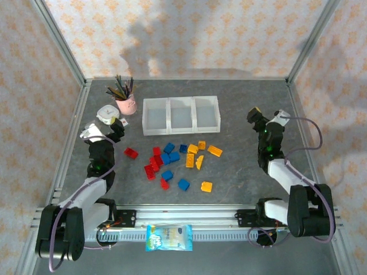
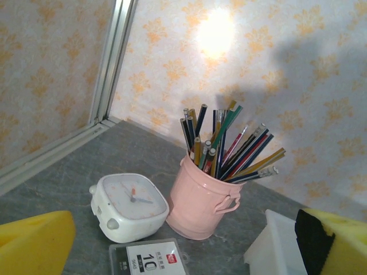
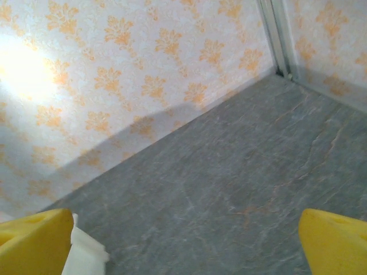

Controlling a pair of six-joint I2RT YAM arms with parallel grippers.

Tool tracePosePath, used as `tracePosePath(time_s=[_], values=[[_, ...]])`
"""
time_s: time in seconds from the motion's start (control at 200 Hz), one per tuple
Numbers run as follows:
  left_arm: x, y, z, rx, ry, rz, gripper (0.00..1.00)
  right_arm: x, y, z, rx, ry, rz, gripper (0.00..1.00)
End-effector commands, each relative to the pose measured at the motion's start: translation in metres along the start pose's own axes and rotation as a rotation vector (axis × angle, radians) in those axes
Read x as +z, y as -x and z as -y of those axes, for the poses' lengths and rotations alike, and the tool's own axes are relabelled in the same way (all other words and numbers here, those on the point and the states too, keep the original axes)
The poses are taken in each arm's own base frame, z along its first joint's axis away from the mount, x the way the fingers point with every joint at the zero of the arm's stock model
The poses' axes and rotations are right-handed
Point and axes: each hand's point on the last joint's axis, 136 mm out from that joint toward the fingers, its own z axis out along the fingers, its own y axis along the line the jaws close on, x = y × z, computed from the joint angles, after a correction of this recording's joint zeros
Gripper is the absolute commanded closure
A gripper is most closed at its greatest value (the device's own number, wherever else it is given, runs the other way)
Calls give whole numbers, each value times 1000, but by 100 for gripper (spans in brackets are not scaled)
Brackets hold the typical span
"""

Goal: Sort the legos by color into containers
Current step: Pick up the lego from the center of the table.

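Note:
The legos lie loose on the grey table in front of the containers: red ones to the left, blue ones in the middle, yellow-orange ones to the right. The containers are three joined white bins in a row, with nothing visible inside; a corner of them shows in the left wrist view and another corner in the right wrist view. My left gripper stands open left of the bins, nothing between its yellow fingers. My right gripper stands open right of the bins, also holding nothing.
A pink cup of pencils, a white clock and a small card marked 10 sit just ahead of the left gripper. A snack packet lies on the front rail. Patterned walls enclose the table.

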Motion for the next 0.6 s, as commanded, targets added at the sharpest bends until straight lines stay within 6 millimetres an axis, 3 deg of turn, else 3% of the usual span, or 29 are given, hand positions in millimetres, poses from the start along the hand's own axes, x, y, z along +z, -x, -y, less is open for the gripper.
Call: tracePosePath(time_s=[0.0, 0.25, 0.591], values=[[-7, -7, -17, -175, 72, -20, 0, 1, -36, 4, 125, -38, -199, 0], [-9, -22, -10, -215, 71, -174, 1, -5, -58, -17, 88, 24, -340, 0], [-35, -49, 41, -230, -89, -484, 1, -31, -96, -79, -51, 150, -529, 0]])
